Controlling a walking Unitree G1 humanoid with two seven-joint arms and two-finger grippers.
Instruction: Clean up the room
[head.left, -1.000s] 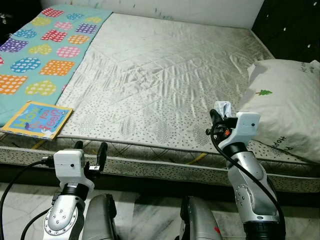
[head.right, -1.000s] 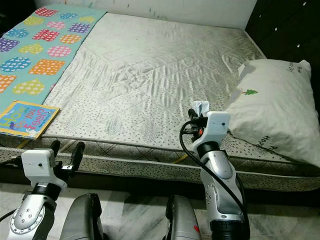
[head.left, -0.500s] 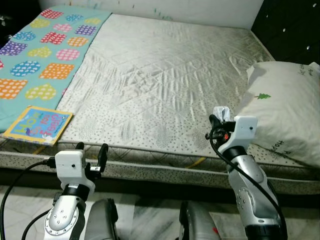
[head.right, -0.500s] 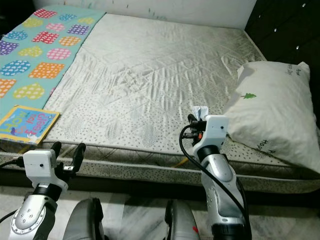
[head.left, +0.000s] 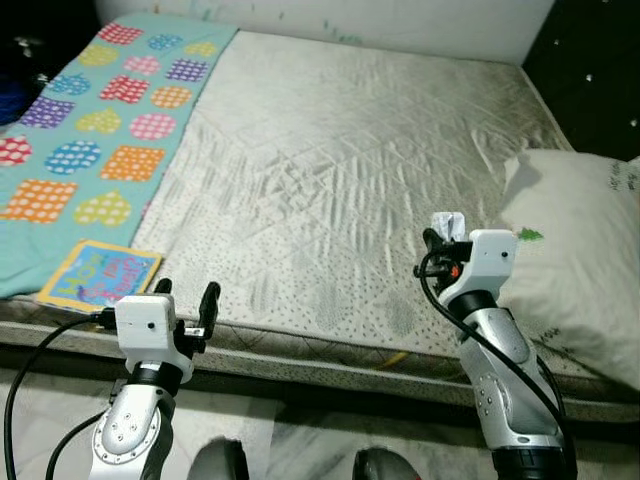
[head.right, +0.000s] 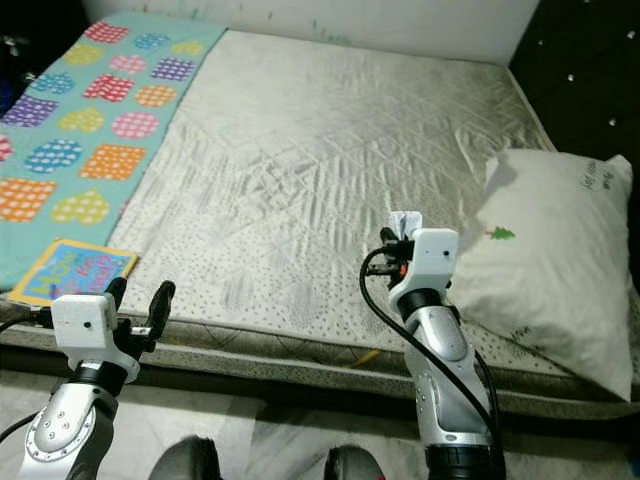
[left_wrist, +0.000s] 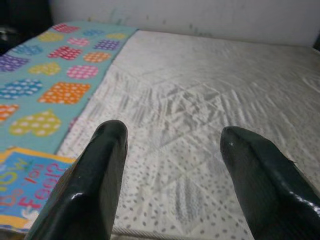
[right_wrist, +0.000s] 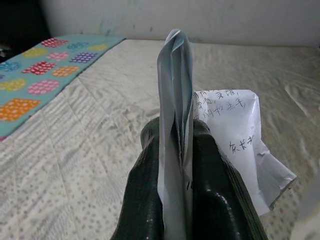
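My right gripper is shut on a folded sheet of white paper with handwriting; it is held upright between the black fingers, over the near edge of the bed beside the pillow. In the head views the paper sticks up above the right wrist. My left gripper is open and empty, above the bed's near edge, close to a colourful children's book lying on the mattress. The book's corner also appears past the left fingers.
A wide mattress with a pale quilted cover lies before me. A teal blanket with coloured hearts and squares covers its left side. A dark headboard stands at the right. Tiled floor is underfoot.
The whole picture has shifted: the camera has moved closer to the bed and to the left. Both arms keep their poses; the right gripper still holds the paper.
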